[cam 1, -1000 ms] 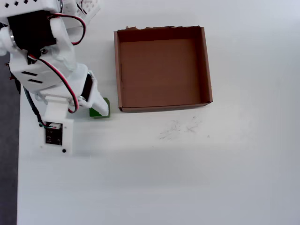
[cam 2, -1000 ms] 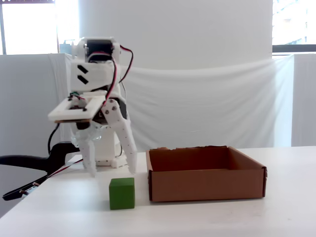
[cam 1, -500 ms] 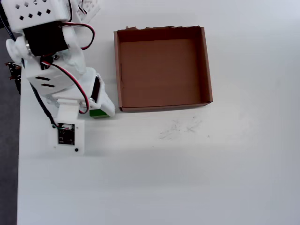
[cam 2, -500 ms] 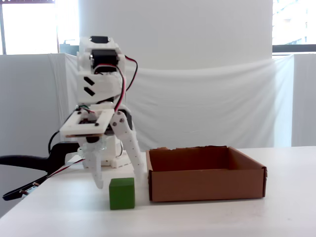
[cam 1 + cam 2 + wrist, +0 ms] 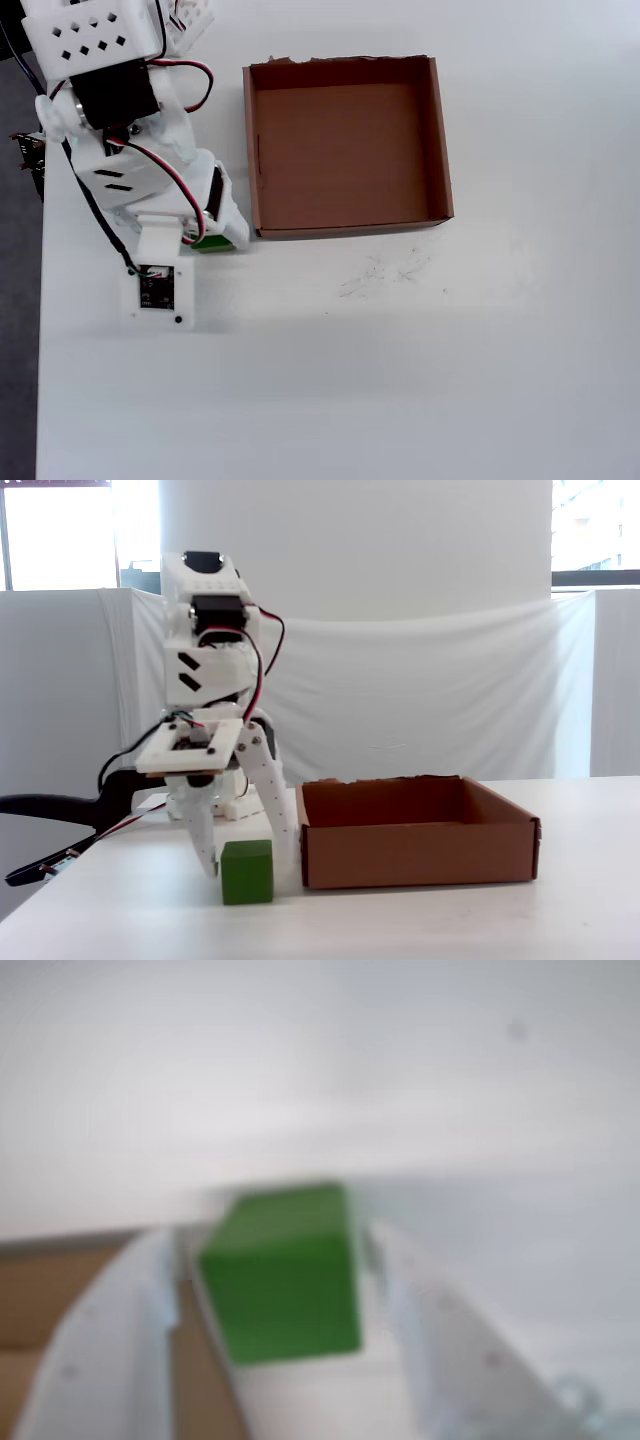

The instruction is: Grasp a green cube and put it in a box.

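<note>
The green cube (image 5: pixel 246 871) rests on the white table, just left of the box (image 5: pixel 415 855) in the fixed view. My gripper (image 5: pixel 250 865) is open and lowered over it, one finger (image 5: pixel 203 835) on its left and the other (image 5: pixel 272 805) between cube and box. In the wrist view the blurred cube (image 5: pixel 285 1270) lies between the white fingers of my gripper (image 5: pixel 275 1260), with a small gap on each side. From overhead the arm hides most of the cube (image 5: pixel 210 243). The brown box (image 5: pixel 345 231) is empty; its far edge is ragged.
The table's left edge (image 5: pixel 40 350) runs close beside the arm. A black clamp and cables (image 5: pixel 50 810) lie at the left in the fixed view. Faint scuff marks (image 5: pixel 385 272) show on the table below the box. A brown box wall (image 5: pixel 30 1300) fills the wrist view's lower left.
The arm has leaned forward and lowered. The open fingers came down from above the table to either side of the cube. Cube and box have not moved.
</note>
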Robot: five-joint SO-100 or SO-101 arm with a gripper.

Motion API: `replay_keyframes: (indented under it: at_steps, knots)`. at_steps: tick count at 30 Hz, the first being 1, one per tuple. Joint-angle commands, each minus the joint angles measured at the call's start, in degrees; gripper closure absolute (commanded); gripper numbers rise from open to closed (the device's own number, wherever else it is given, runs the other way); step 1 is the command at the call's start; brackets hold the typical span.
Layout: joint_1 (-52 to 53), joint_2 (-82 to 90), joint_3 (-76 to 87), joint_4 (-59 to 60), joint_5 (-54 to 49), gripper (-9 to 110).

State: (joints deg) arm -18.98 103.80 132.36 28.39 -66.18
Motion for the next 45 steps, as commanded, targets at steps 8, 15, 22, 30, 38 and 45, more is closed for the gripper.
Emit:
replay_keyframes:
  at_steps: [8, 15, 22, 30, 38, 45]
  knots:
    - [-1.2, -0.5, 0.5, -1.8, 0.1, 81]
    - [-1.4, -0.5, 0.9, -1.8, 0.1, 85]
    - [-1.3, -0.3, 0.9, -1.3, 0.1, 86]
    - [-0.7, 0.2, -2.7, 5.3, 0.1, 86]
    - [-0.8, 4.8, -7.9, 14.7, 0.1, 87]
    - [-5.8, 8.0, -19.4, 29.4, 2.7, 87]
